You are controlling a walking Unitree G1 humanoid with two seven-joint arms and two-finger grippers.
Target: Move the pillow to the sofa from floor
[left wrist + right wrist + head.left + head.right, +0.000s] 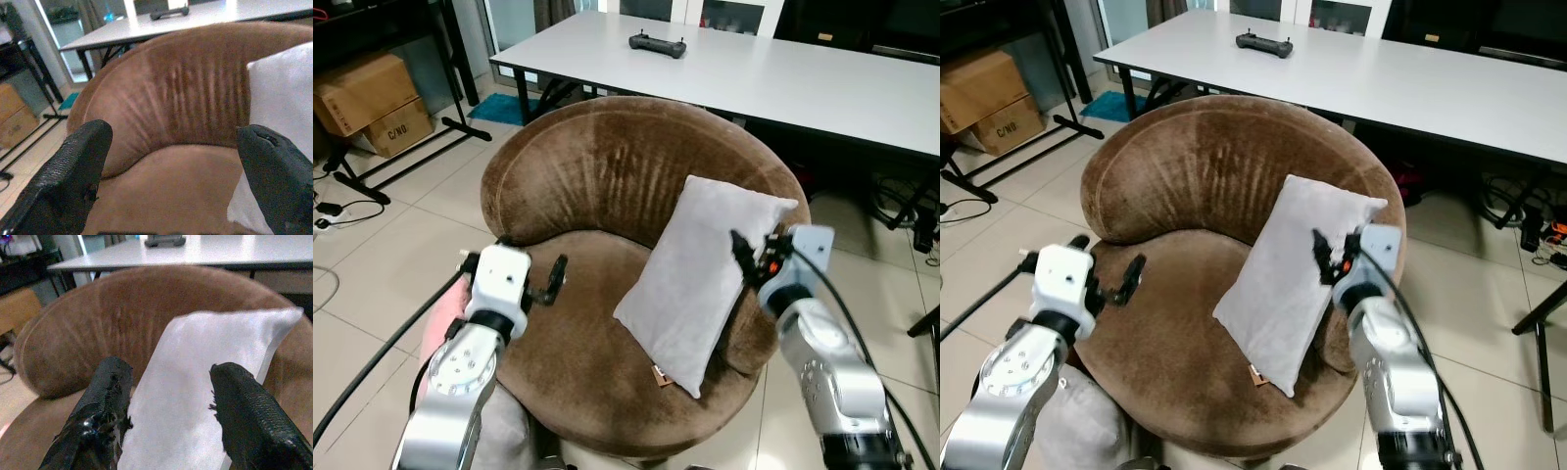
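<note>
now pale grey pillow (700, 277), propped on sofa (597, 176)

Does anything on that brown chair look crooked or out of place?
Slightly. The grey pillow lies tilted on the brown sofa, leaning against its right armrest rather than flat on the seat, one corner resting on the seat near the front edge. The right gripper hovers open beside it. Nothing looks spilled or damaged.

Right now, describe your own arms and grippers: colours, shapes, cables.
Both arms are silver metal tubes with round perforated joints and white boxy wrist housings. The left gripper and right gripper each have two long, black, rough-textured fingers. Black cables run along both arms; small orange-red parts sit at the right wrist.
</note>
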